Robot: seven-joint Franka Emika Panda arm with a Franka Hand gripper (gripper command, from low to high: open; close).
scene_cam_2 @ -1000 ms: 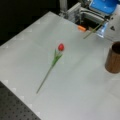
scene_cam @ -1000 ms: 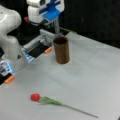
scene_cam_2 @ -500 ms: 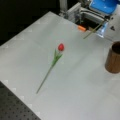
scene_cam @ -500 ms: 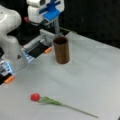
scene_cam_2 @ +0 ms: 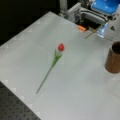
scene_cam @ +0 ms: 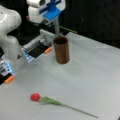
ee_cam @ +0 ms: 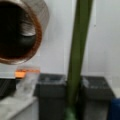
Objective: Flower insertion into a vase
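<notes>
The gripper (scene_cam: 56,23) hangs up at the back of the table, above and just behind the vase (scene_cam: 61,50), and there's a green stem (ee_cam: 77,57) clamped in it. The wrist view shows this best: two dark fingers (ee_cam: 50,97) closed against the stem from either side, with the stem running straight away from the camera over the white table (ee_cam: 105,37). In a front view the same stem (scene_cam_2: 94,31) pokes out slanting below the blue gripper (scene_cam_2: 103,7) near the table's back edge.

So the step in hand looks like the carry: a flower is gripped and held beside the vase mouth, not over it. In the wrist view the open rim of the vase (ee_cam: 37,32) sits to the left of the stem, with a strip of bare table between them. Nothing is in the vase yet, as far as its dark inside shows.

My read: the stem's free end needs lining up over that opening and tipping nearer to upright before it can go down. The mouth is narrow, so a small miss would knock the rim.

A second flower, a red tulip (scene_cam: 35,97), lies flat near the table's front edge, well apart from the vase, its stem (scene_cam: 75,108) trailing away from the bloom. Nothing is touching it.
</notes>
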